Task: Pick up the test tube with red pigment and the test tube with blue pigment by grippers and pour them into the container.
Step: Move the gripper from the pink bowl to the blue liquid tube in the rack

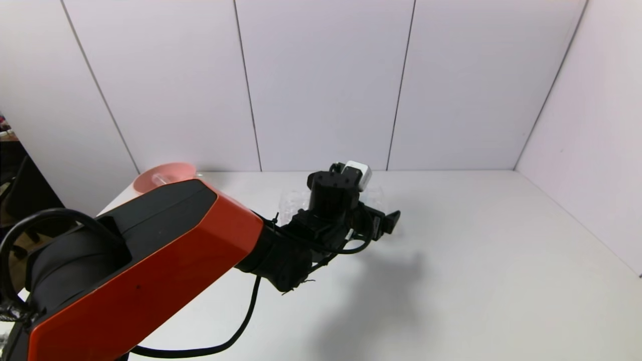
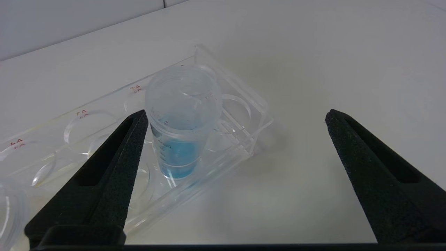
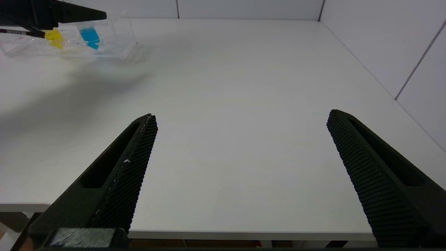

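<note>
Two pincers show, each with two pointed black fingers of rough, grainy texture. The left pincer hangs over the clear tube rack with its fingers spread wide and nothing between them; one finger tip stands just beside the tube with blue liquid. The right pincer sits low at the near edge of the white worktop, well apart from the rack, also spread wide and holding nothing.

The rack is one flat-sided block of clear plastic with round holes in a row and small red marks beside them. In the hole next to its empty end one stands upright the test tube with blue pigment — a clear, round-walled vessel with printed markings and bright blue liquid in its lower part. From the right wrist view a second vessel with yellow liquid stands next to it in the rack. One pink bowl sits at the worktop's far left corner, partly behind the orange-and-black left arm.
</note>
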